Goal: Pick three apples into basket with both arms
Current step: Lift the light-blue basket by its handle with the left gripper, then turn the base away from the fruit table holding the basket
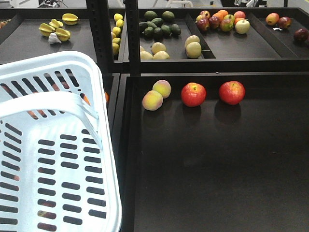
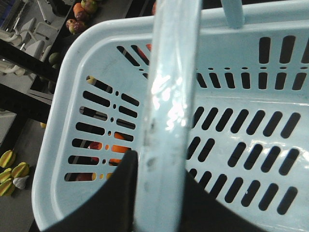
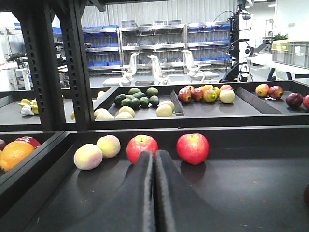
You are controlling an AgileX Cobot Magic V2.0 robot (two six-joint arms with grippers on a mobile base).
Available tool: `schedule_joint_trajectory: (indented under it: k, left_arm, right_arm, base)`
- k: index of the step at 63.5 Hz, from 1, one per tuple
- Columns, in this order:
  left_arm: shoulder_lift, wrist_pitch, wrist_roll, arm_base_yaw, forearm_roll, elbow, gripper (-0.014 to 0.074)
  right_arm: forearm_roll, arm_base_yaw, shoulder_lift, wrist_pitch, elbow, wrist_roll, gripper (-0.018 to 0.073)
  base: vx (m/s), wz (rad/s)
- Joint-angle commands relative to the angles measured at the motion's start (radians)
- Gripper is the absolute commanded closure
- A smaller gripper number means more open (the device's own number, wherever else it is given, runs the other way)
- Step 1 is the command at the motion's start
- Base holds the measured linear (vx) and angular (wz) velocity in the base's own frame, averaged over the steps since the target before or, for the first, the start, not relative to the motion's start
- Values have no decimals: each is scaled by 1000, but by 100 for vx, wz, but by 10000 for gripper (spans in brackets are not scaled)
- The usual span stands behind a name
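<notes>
Two red apples lie on the near black tray, one (image 1: 193,94) left of the other (image 1: 231,92). The pale blue slotted basket (image 1: 29,67) hangs at the front left with nothing in it. My left gripper (image 2: 159,166) is shut on the basket's flat handle (image 2: 171,72), a black finger (image 2: 120,193) on each side. My right gripper (image 3: 154,153) is shut and holds nothing. Its tips sit above tray height, well short of the left apple (image 3: 140,144). The other apple (image 3: 192,148) is to their right. A third apple is not clearly in view.
Two pale yellow-pink fruits (image 1: 152,100) (image 1: 162,88) lie left of the apples. Back trays hold avocados (image 1: 159,26), yellow fruit (image 1: 193,48), mixed apples (image 1: 222,21) and star fruit (image 1: 55,29). A black upright post (image 1: 99,34) divides the shelves. An orange (image 3: 14,153) sits in the left compartment.
</notes>
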Motion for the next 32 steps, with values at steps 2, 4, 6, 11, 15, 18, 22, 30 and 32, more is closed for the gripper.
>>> schedule_joint_trajectory:
  k: [2, 4, 6, 11, 15, 18, 22, 30, 32]
  left_arm:
    - [-1, -92, -15, -4, 2, -34, 603]
    - [-1, -92, -15, -4, 2, -34, 603]
    - [-1, -92, -15, -4, 2, -34, 603]
    - [-1, -92, -15, -4, 2, -34, 603]
    - [-1, -92, -15, -4, 2, -34, 603]
    - [-1, -92, -15, -4, 2, -34, 603]
    - [-1, -92, -15, -4, 2, -34, 603]
    - [-1, -92, -15, -4, 2, -34, 603]
    - [-1, -92, -15, -4, 2, -34, 603]
  right_arm:
    - [-7, -5, -11, -69, 14, -2, 568]
    - [-7, -5, -11, -69, 14, -2, 568]
    - [-7, -5, -11, -69, 14, -2, 568]
    - [-7, -5, -11, -69, 14, -2, 568]
    - [-7, -5, -11, -69, 14, -2, 568]
    - [-7, -5, -11, -69, 14, -2, 568]
    - [-7, -5, -11, -69, 14, -2, 568]
    - [-7, -5, -11, -69, 14, -2, 568]
    - [-7, -5, -11, -69, 14, -2, 568]
  base:
    - [-1, 2]
    - [-1, 3]
    - [-1, 4]
    - [-1, 4]
    - [-1, 5]
    - [-1, 5]
    - [-2, 6]
    - [-2, 9]
    - [-2, 13]
